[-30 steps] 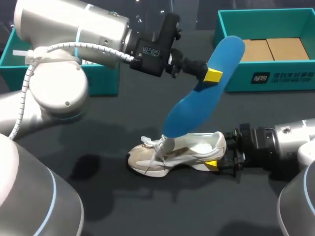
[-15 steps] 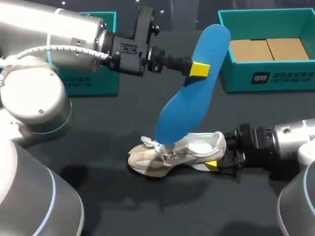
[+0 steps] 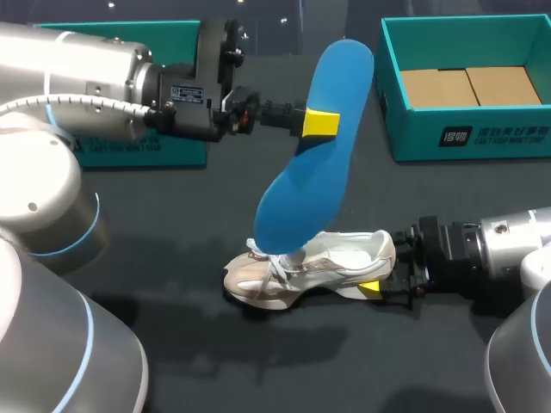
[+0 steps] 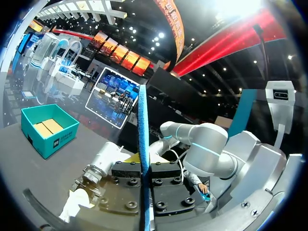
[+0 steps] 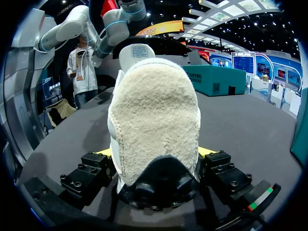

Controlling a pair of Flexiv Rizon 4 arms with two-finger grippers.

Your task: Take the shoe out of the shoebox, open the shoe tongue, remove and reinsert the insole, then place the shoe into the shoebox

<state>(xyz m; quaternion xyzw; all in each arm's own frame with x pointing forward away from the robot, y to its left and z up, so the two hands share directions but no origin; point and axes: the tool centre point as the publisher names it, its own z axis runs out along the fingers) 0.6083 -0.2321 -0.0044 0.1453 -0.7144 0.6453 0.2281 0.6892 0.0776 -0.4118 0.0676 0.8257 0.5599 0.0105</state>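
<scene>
A blue insole [image 3: 314, 172] hangs steeply tilted above the table, with my left gripper [image 3: 320, 123] shut on its upper part. Its lower end is well above the beige shoe [image 3: 301, 268]. In the left wrist view the insole [image 4: 143, 144] runs edge-on between that gripper's [image 4: 144, 168] fingers, the shoe [image 4: 72, 211] below. The shoe stands upright on the table. My right gripper [image 3: 379, 275] is shut on its heel from the right. In the right wrist view the fleecy heel [image 5: 154, 130] fills the gap between the gripper's [image 5: 156, 159] fingers.
The open teal shoebox [image 3: 482, 138], with brown card inside, stands at the back right. A second teal box part [image 3: 138, 146] lies at the back left, behind my left arm. Dark tabletop stretches around the shoe.
My left arm has carried the insole to the left. The right arm and the shoe have stayed put.
</scene>
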